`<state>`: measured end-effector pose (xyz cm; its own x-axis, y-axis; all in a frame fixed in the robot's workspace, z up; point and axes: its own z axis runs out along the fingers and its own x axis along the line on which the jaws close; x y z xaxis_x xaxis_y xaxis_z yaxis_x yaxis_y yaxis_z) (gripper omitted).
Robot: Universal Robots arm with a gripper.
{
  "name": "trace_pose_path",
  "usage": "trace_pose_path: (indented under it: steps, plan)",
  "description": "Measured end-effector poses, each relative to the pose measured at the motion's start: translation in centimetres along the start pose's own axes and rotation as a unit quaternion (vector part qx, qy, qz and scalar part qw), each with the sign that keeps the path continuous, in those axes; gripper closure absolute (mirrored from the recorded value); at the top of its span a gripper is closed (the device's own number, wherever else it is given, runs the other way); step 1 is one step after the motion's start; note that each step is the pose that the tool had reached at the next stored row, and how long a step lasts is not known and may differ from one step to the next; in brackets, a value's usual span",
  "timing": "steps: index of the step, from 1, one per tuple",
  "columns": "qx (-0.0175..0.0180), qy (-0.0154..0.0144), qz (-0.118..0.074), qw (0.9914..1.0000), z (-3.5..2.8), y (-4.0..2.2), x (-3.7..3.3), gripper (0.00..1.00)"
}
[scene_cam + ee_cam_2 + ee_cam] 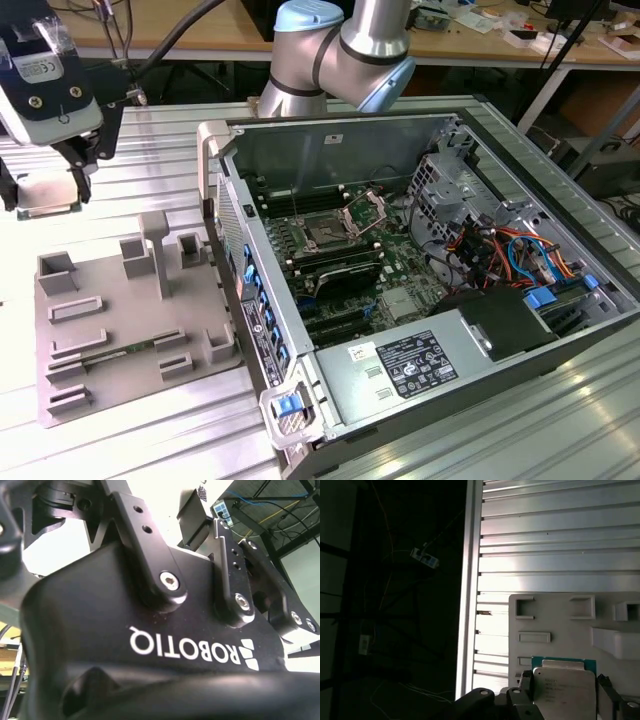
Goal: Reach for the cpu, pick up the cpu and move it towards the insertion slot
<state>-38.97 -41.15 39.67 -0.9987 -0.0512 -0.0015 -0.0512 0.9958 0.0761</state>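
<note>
At the exterior view's left edge, the gripper point(45, 200) is held raised above the slatted aluminium table point(160, 170). The arm point(340, 50) is seen as a grey-and-blue joint beyond the far wall of the open computer case point(330, 150). The cpu point(42, 190) is pinched between the part-open fingers point(85, 175), above the far left part of the grey moulded tray point(110, 300) and well apart from the case.

Inside the case, the insertion slot point(326, 236) is seen as a dark square within a silver frame on the green motherboard point(400, 255), its hinged plate lifted. Most of the tray's recesses look bare; a thin green strip point(125, 350) lies in one near recess and is too small to identify.

In the first wrist view the cpu's silvery plate point(565, 690) is cut off by the frame edge. One finger is likewise cut off in the exterior view. In the second wrist view the gripper's black body point(150, 645) hides the fingertips.
</note>
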Motion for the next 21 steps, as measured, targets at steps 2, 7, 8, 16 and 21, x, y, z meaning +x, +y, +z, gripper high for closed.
trace_pose_path:
  steps: [2, 7, 8, 16, 21]
  plan:
    - [0.0000, 0.0000, 0.000, 1.00000, 0.00, -0.01, -0.12, 0.45]
    - [0.0000, 0.0000, 0.000, 1.00000, 0.00, -0.03, -0.48, 0.45]
    - [0.0000, 0.0000, 0.000, 1.00000, 0.00, -0.03, -0.54, 0.45]
    - [0.0000, 0.0000, 0.000, 1.00000, 0.00, -0.07, -1.34, 0.45]
    - [0.0000, 0.0000, 0.000, 1.00000, 0.00, -0.10, -1.92, 0.45]
